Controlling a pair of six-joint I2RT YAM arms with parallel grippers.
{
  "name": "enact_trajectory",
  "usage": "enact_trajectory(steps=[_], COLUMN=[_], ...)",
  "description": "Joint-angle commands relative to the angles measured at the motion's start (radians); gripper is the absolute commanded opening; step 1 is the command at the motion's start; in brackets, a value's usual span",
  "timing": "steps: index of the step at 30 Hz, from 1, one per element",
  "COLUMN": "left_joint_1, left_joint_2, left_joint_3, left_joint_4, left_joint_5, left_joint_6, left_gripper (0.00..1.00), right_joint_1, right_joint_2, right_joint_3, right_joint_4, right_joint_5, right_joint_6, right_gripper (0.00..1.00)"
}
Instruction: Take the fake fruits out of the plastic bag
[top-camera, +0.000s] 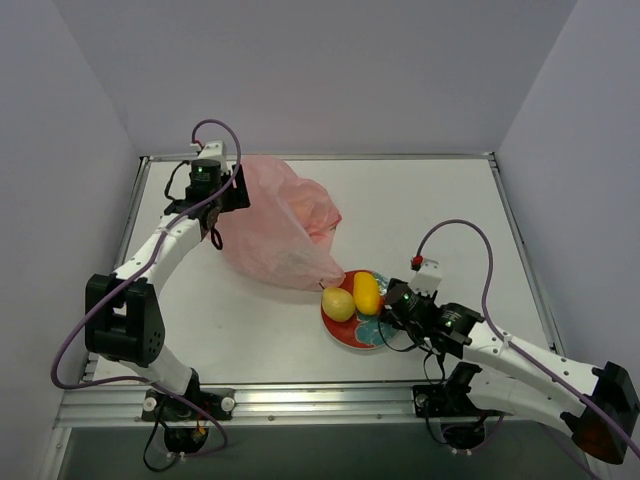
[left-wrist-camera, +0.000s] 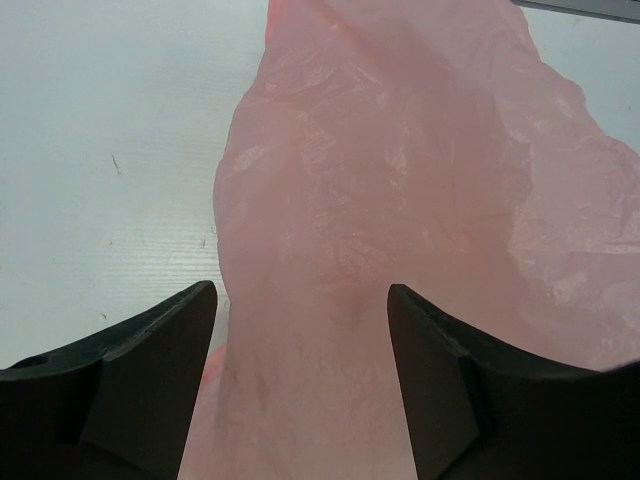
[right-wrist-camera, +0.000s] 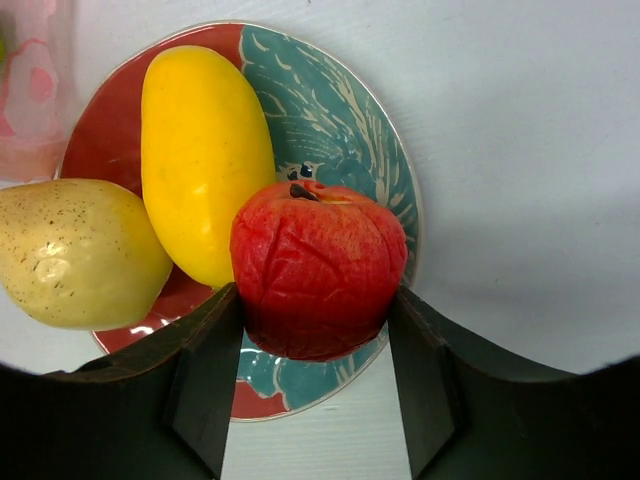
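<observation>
The crinkled pink plastic bag (top-camera: 275, 225) lies at the back left of the table. My left gripper (top-camera: 235, 190) is at the bag's left edge. In the left wrist view the left gripper (left-wrist-camera: 302, 300) is open, with bag film (left-wrist-camera: 400, 180) lying between its fingers. My right gripper (right-wrist-camera: 314, 292) is open at a small red fruit (right-wrist-camera: 318, 265), just over the near edge of the plate (right-wrist-camera: 330, 120). A yellow-orange fruit (right-wrist-camera: 200, 160) and a speckled yellowish pear (right-wrist-camera: 75, 250) lie on the plate. From above, both fruits (top-camera: 366, 292) (top-camera: 338, 303) show beside the right gripper (top-camera: 392, 305).
The red-and-teal plate (top-camera: 345, 337) sits near the table's front centre, its left side touching the bag's lower corner. A raised metal rail (top-camera: 300, 395) runs along the table's near edge, and walls close in the left, back and right sides.
</observation>
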Motion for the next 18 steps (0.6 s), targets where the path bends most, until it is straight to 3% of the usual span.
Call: enact_trajectory(steps=[1, 2, 4, 6, 13, 18], left_joint_1=[-0.002, -0.004, -0.005, -0.005, -0.011, -0.019], left_joint_2=[-0.062, -0.062, -0.062, -0.064, -0.071, -0.097], left_joint_3=[0.009, 0.009, 0.009, 0.007, 0.007, 0.015], left_joint_4=[0.019, 0.016, 0.016, 0.016, 0.014, -0.002], left_joint_5=[0.003, 0.003, 0.003, 0.003, 0.003, 0.003], left_joint_6=[-0.009, -0.009, -0.007, -0.007, -0.006, -0.007], left_gripper=[0.67, 0.68, 0.68, 0.68, 0.69, 0.69], right_joint_1=[0.011, 0.011, 0.011, 0.011, 0.023, 0.038], right_joint_2=[-0.015, -0.018, -0.025, -0.038, -0.085, -0.133], right_joint_3=[0.002, 0.001, 0.002, 0.004, 0.004, 0.131], right_joint_4=[-0.042, -0.042, -0.042, -0.045, -0.051, -0.019], right_joint_5=[0.057, 0.057, 0.054, 0.05, 0.037, 0.058], right_joint_6=[0.045, 0.043, 0.042, 0.043, 0.054, -0.054], right_gripper=[0.53, 0.61, 0.69, 1.0, 1.0, 1.0])
